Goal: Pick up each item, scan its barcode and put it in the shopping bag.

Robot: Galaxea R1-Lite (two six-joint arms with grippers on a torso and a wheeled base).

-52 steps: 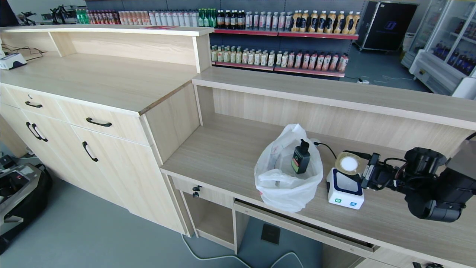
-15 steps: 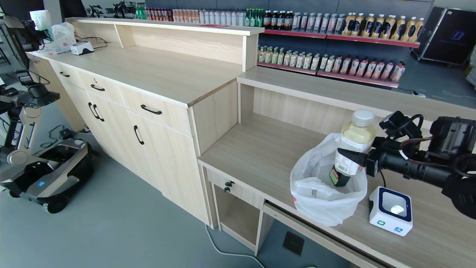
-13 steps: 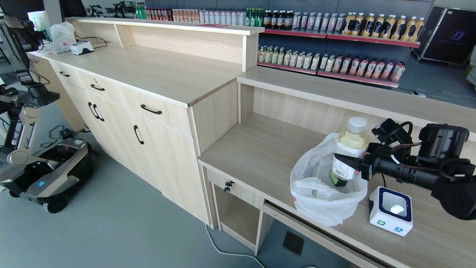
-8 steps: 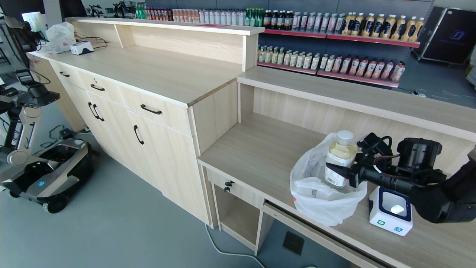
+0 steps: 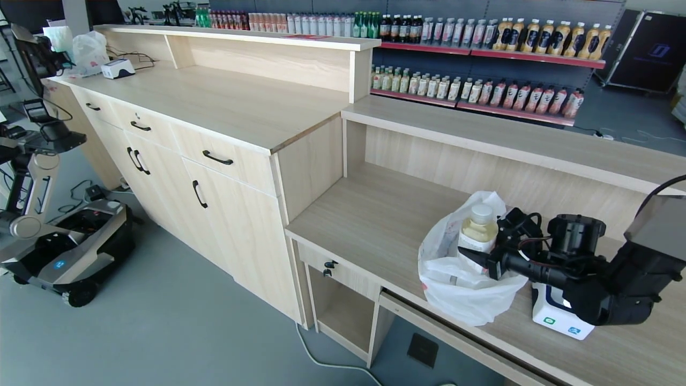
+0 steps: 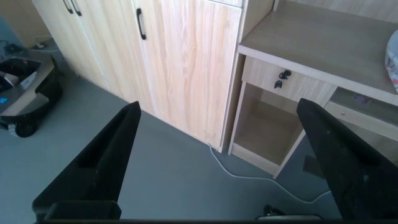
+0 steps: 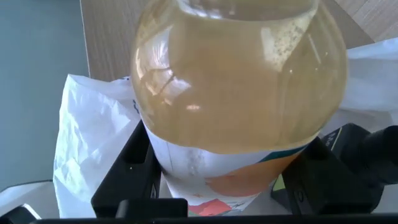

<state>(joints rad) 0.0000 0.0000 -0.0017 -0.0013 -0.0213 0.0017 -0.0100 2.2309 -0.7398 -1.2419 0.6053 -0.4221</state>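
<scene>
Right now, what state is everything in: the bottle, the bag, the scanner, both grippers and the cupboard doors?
Bottle: upright, capped, base inside the bag.
Bag: open, standing on the counter.
Scanner: on the counter beside the bag.
Right gripper: shut on the bottle.
Left gripper: open, holding nothing.
Cupboard doors: shut.

Shopping bag (image 5: 455, 292) hides the bottle's lower part; scanner (image 5: 554, 321) partly covered.
</scene>
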